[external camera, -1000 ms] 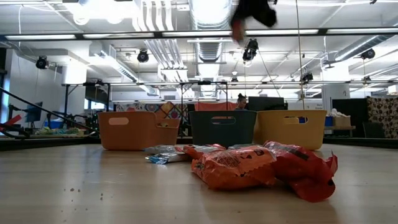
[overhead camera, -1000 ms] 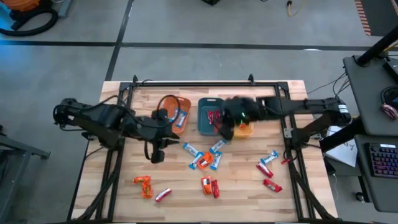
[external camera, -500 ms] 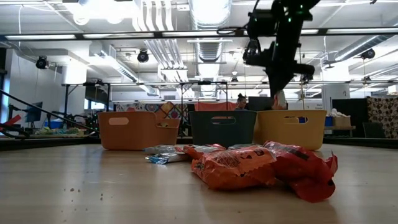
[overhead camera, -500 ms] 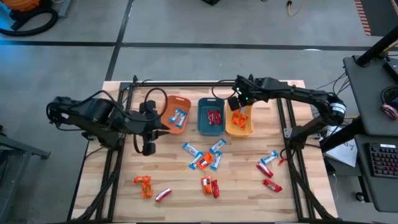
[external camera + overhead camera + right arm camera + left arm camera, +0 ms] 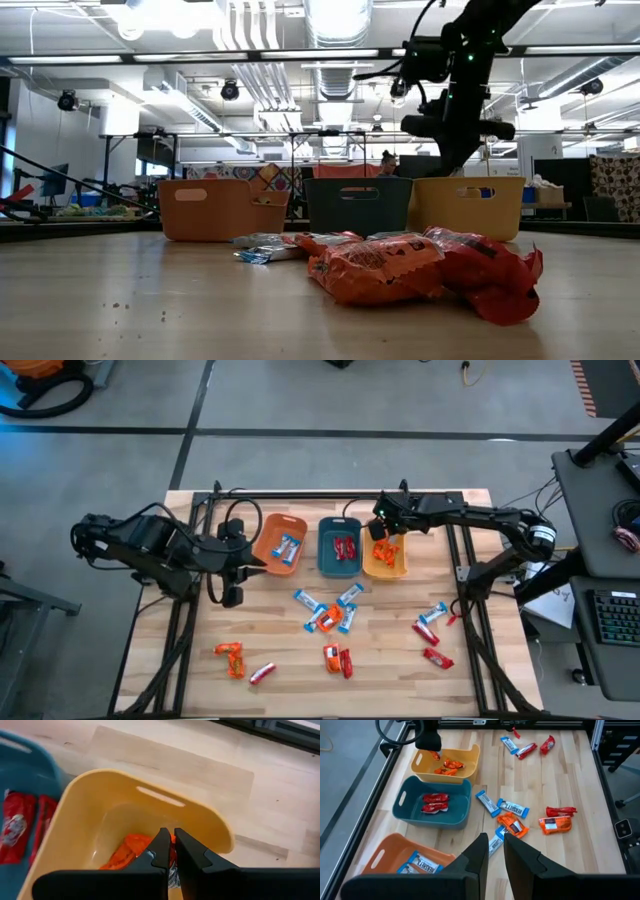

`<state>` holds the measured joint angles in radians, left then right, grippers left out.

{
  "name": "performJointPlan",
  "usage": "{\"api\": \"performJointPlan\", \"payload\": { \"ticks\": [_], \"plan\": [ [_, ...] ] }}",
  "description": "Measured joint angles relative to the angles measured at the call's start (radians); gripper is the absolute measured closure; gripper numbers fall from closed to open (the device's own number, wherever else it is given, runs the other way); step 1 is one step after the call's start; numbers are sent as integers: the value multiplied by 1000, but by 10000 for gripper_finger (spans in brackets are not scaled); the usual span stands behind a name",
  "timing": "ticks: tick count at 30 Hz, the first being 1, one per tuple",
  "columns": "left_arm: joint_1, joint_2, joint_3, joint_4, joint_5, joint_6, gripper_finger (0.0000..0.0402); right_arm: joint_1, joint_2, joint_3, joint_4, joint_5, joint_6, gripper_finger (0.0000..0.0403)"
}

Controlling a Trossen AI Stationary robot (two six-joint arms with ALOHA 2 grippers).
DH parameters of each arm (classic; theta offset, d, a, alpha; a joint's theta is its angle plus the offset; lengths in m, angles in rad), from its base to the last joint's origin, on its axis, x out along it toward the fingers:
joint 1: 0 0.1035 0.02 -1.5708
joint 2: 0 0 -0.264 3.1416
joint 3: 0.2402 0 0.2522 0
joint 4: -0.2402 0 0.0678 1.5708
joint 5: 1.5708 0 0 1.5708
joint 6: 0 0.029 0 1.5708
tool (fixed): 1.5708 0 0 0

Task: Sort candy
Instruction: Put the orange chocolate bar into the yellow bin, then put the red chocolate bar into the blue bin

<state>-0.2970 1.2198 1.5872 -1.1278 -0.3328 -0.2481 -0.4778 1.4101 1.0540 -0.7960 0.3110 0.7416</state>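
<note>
The wooden table [image 5: 200, 660] holds three bins in a row, with the teal bin [image 5: 339, 547] in the middle holding two red candies [image 5: 434, 802]. The right gripper [image 5: 381, 532] hangs over the yellow-orange bin [image 5: 150, 810] beside the teal bin, its fingers pressed nearly together above the orange candies [image 5: 131, 851] inside. The left gripper [image 5: 232, 596] waits past the orange bin [image 5: 280, 542] on the teal bin's other side, fingers close together and pinching nothing, and more loose candies [image 5: 330, 612] lie on the table in front of the teal bin.
</note>
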Motion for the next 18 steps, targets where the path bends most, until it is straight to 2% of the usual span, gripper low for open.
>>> {"api": "performJointPlan", "payload": {
  "ticks": [8,18],
  "plan": [
    [0,0,0,-5,0,0,357,0,0,-12,32,6,-6,383],
    [0,0,0,-4,-1,0,357,0,0,-12,32,6,-2,291]
  ]
}}
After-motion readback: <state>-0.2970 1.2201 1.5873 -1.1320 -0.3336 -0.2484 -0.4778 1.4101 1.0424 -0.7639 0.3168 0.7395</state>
